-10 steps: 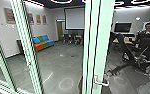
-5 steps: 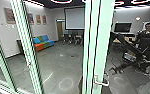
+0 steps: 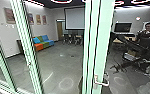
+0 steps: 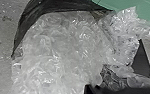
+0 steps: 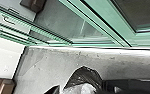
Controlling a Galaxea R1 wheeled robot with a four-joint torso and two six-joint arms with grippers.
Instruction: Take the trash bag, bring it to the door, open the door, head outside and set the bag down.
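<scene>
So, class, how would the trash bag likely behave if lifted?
The trash bag would probably flop, as its dark film wrinkles. It looks light for its size, with crumpled clear plastic bulging in it. Its sheen suggests it may be slippery.

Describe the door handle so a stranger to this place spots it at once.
In the head view, find the wide pale green upright right of the white projection screen. Low on it sits the door handle, a light lever bent toward the picture's right. It is the brighter, clearer shape; the curved one close by at its upper right is fainter.
</scene>
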